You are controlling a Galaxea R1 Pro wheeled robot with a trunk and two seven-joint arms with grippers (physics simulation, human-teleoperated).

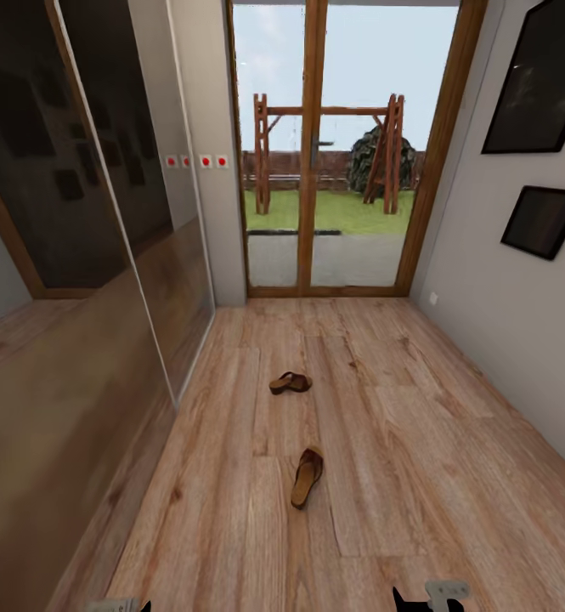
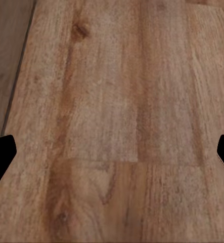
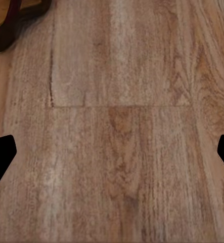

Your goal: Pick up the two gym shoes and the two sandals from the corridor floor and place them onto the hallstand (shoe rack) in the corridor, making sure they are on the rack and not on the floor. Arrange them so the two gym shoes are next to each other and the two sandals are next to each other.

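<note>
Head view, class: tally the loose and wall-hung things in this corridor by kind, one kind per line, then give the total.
Sandals on the wood floor: 2 (near sandal, far sandal)
Dark framed pictures on the wall: 2 (upper picture, lower picture)
Total: 4

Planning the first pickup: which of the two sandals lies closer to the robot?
The sandal lying lengthwise, toe pointing away towards the glass door. The other sandal lies crosswise, farther up the corridor floor.
</note>
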